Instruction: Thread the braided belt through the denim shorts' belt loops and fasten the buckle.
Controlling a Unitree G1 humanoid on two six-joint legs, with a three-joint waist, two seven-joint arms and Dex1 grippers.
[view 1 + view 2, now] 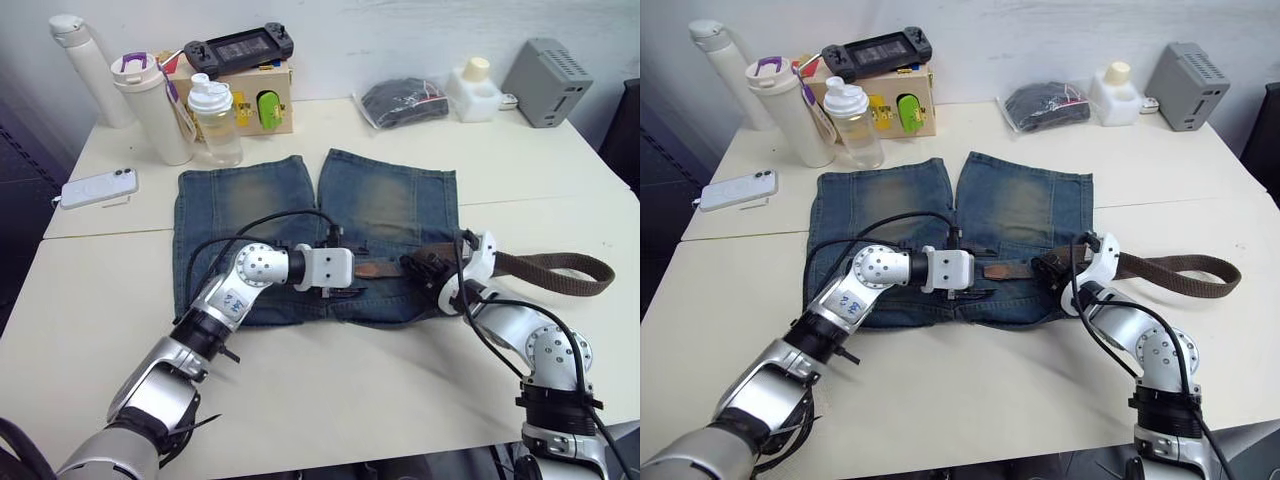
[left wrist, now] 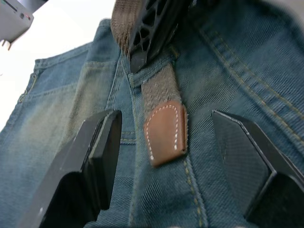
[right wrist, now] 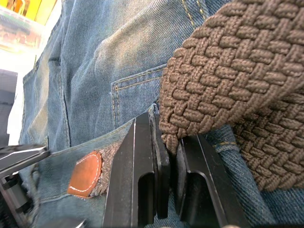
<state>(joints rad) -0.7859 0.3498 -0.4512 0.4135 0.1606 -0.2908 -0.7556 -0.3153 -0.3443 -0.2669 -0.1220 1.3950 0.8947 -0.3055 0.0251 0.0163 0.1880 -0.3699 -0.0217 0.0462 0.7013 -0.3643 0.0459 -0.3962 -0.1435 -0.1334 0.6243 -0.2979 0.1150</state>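
The denim shorts [image 1: 385, 205] lie flat on the table, waistband toward me. The braided belt [image 1: 545, 262] lies across the waistband and loops off to the right. Its tan leather tip [image 2: 166, 133] rests on the denim between the spread fingers [image 2: 97, 156] of my open left gripper [image 1: 352, 278], touching neither. My right gripper [image 1: 422, 268] is shut on the belt [image 3: 223, 71] a short way right of the tip [image 3: 85, 173]. The buckle is out of view. I cannot make out the belt loops around the arms.
Along the table's far side stand a white flask [image 1: 85, 65], two bottles [image 1: 150, 105], a wooden box [image 1: 262, 105] with a game controller on top, a bagged dark bundle [image 1: 403, 102], a white container [image 1: 473, 88] and a grey box [image 1: 548, 80]. A phone [image 1: 97, 187] lies at the left.
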